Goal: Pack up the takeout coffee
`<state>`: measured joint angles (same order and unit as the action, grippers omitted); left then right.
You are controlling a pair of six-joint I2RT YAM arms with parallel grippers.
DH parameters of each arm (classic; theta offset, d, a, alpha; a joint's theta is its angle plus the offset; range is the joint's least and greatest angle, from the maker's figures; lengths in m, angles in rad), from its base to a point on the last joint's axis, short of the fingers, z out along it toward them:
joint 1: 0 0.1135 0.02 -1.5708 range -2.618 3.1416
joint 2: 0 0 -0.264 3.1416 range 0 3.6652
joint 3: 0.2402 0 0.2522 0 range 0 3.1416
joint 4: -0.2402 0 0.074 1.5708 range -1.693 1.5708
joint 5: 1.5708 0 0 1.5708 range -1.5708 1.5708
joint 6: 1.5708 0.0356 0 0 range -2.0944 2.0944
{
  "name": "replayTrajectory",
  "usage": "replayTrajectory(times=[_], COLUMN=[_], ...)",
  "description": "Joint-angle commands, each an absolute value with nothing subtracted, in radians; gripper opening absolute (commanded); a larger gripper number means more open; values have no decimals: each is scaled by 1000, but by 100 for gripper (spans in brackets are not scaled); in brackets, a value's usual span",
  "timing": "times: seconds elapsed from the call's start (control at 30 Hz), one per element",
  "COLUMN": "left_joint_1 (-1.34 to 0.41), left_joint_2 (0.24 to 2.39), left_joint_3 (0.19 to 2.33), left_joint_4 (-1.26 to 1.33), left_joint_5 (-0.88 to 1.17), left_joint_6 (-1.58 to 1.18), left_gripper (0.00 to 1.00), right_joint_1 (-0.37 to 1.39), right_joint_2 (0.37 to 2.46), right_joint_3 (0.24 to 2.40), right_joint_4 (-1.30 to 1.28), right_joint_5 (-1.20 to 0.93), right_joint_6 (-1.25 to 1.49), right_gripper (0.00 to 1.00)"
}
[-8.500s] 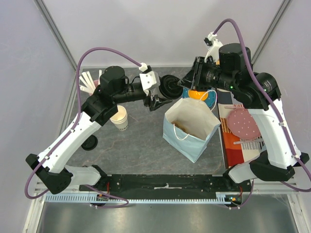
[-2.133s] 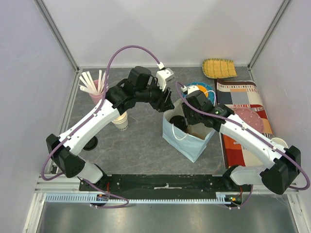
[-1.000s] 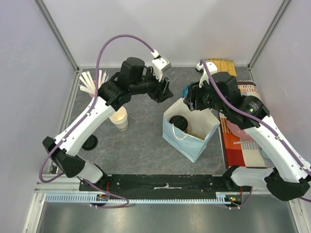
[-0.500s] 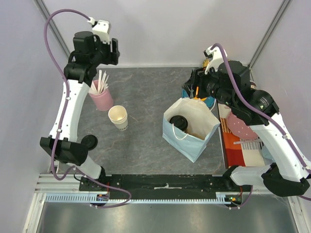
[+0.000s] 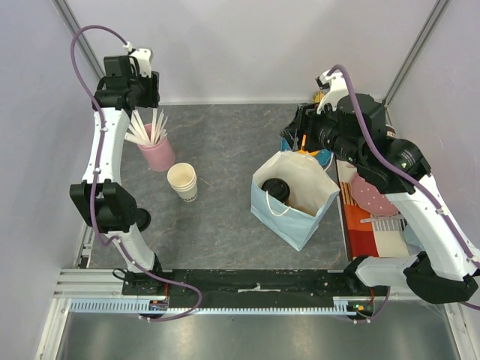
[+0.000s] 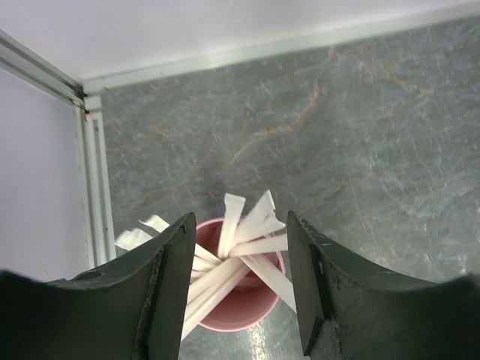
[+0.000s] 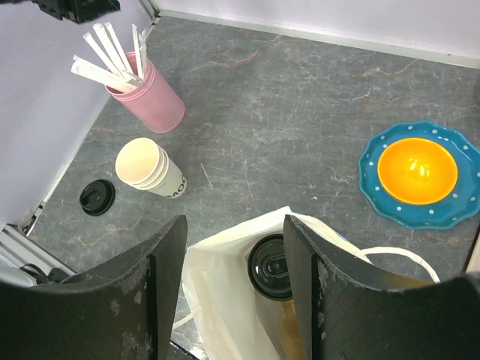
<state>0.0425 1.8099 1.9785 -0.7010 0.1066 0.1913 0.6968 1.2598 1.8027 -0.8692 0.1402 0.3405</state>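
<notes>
Takeout coffee [image 5: 275, 188] sits in the paper bag [image 5: 296, 217] while both my grippers hang empty.

From above, I see the cup upright in the bag's left side, black lid up. My right gripper [image 5: 298, 133] hovers near the bag's far rim, and my left gripper [image 5: 150, 96] is well apart over the pink cup [image 5: 156, 155] of sticks. Left wrist: jaws spread, holding nothing, with the pink cup below between them and no coffee in view. Right wrist: jaws apart and empty, the lid just below them inside the bag.
</notes>
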Motion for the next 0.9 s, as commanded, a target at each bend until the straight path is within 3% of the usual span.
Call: replayTrajectory(times=[0.0, 0.2, 0.57, 0.87], left_joint_1=[52, 57, 57, 57], left_joint_2=[1752, 1792, 1865, 1888], left_joint_3=[1901, 1894, 1918, 1904], left_joint_4=[-686, -684, -701, -673], left_joint_5=[155, 152, 137, 97], left_joint_6=[256, 264, 278, 284], left_gripper=[59, 64, 55, 54], right_joint_1=[698, 699, 699, 699], right_joint_2=[1264, 1261, 1278, 1293], right_joint_3=[1841, 1838, 1879, 1893], right_joint_4=[-839, -842, -853, -854], right_joint_5=[150, 146, 118, 81], right_joint_6=[365, 377, 370, 374], right_gripper=[61, 61, 61, 61])
